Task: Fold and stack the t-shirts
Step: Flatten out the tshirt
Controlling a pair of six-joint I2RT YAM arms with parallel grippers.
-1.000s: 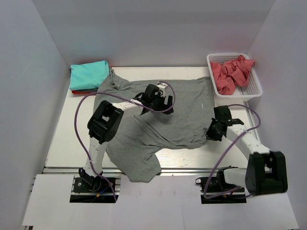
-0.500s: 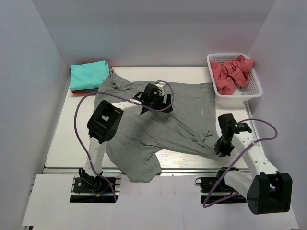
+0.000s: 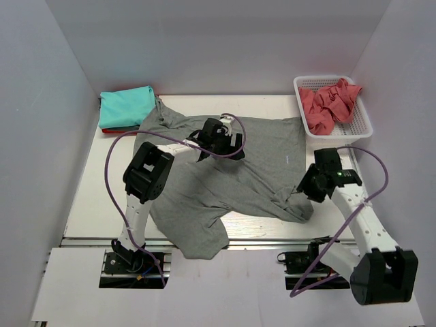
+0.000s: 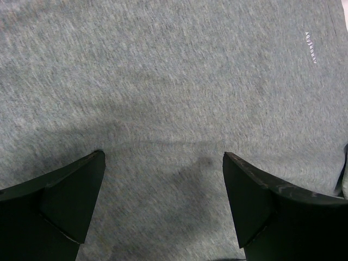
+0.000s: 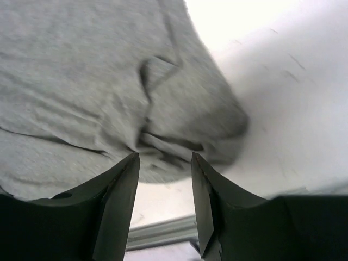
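Step in hand: the robot is flattening the grey cloth t-shirt (image 3: 231, 184) on the pale table (image 3: 95, 197) before the first fold; no fold is showing in it yet.
Where the shirt is: it is lying spread across the middle of the table, its collar pointing to the far left and one part hanging over the near edge.
Left gripper: the left gripper (image 4: 163, 157) is hovering over the middle of the shirt with its fingers spread wide and grasping nothing.
Right gripper: the right gripper (image 5: 165, 157) is hanging above the near right corner of the shirt, fingers parted, with no cloth between them.
Next move: judging by the bunched corner, the cloth there is calling for a fresh pinch and a pull outward to the right, then a grip by each arm on one side of the shirt to carry it over.
Cloth: the grey fabric is looking soft, matte and finely knitted; it is lying smooth under the left gripper and rucking into creases at the near right corner.
Mark: a small white mark (image 4: 311, 47) is sitting on the shirt's right part.
Stack: a folded teal t-shirt (image 3: 126, 105) is resting as a neat rectangle at the far left corner, with what looks like a red t-shirt (image 3: 112, 129) under it, though only a sliver is showing.
Waiting: crumpled coral-pink t-shirts (image 3: 327, 102) are lying heaped in the white mesh plastic basket (image 3: 361, 129) at the far right.
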